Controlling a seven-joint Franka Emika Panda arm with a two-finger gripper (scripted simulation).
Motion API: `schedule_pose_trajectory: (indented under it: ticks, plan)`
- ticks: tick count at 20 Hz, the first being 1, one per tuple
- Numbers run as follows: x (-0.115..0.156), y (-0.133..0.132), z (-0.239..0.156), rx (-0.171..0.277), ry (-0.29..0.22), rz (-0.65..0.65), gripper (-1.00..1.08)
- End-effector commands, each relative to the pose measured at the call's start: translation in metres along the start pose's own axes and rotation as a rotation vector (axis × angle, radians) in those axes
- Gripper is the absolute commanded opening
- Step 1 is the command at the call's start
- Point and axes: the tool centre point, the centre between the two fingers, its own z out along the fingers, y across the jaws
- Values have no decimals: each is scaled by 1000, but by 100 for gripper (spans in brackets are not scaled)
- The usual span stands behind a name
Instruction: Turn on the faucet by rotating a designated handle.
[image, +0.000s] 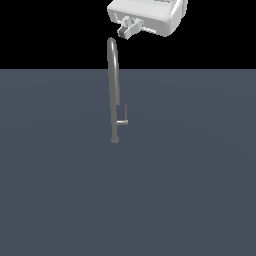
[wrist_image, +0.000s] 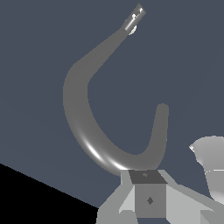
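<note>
Faucet: stands upright on the dark grey-blue table, on a small round foot near the middle of the exterior view. The slim grey tube rises straight and curves over at the top into a gooseneck arch, with the arch crossing the line where the table surface meets the black background.

Handle: a small L-shaped lever on the lower stem, just above the foot. A short stub runs off the stem toward the exterior view's right and ends in a thin bar pointing upward. Nothing touches it.

Gripper: sits at the top of the exterior view, above the faucet's arch and slightly toward the exterior view's right, with a visible gap between it and the arch. It is well apart from the handle. It holds nothing. Whether its fingers are spread or closed cannot be told from either view.

Wrist view: the camera looks down along the faucet, whose curved tube sweeps across the picture. The handle appears far off, at the stem's distant end. Part of the gripper body shows close to the bend.
</note>
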Motion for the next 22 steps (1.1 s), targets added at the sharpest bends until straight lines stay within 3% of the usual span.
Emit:
schedule_pose_trajectory:
  ticks: [1, 22]
  plan:
    - [17, -3, 2, 36, -43, 35, -100]
    - [166, -12, 55, 380, -444, 373, -100]
